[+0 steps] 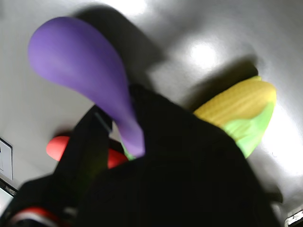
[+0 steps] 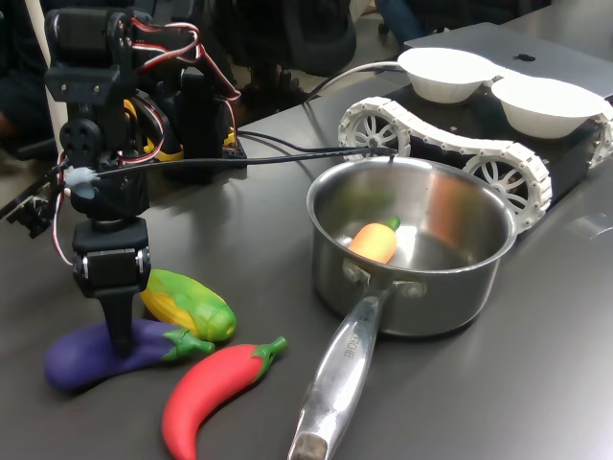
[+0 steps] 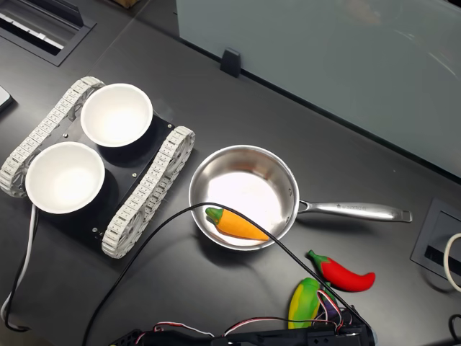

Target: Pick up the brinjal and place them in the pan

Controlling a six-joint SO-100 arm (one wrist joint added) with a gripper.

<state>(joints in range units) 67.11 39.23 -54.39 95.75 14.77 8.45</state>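
One pincer (image 2: 122,331) is clamped on the brinjal (image 2: 96,352), which lies beside the corn (image 2: 189,304).

The arm (image 2: 105,144) is built from boxy matte-black blocks stacked one on another, with small screws showing in their faces. Thin red, black and white wires (image 2: 187,43) loop between the upper blocks, and a thicker black cable (image 2: 249,161) runs off sideways from a pale grey clip. In the wrist view its near end (image 1: 189,184) is a black blur with a red-and-white band.

Orange toy carrot (image 3: 241,226) inside the pan (image 3: 282,177)
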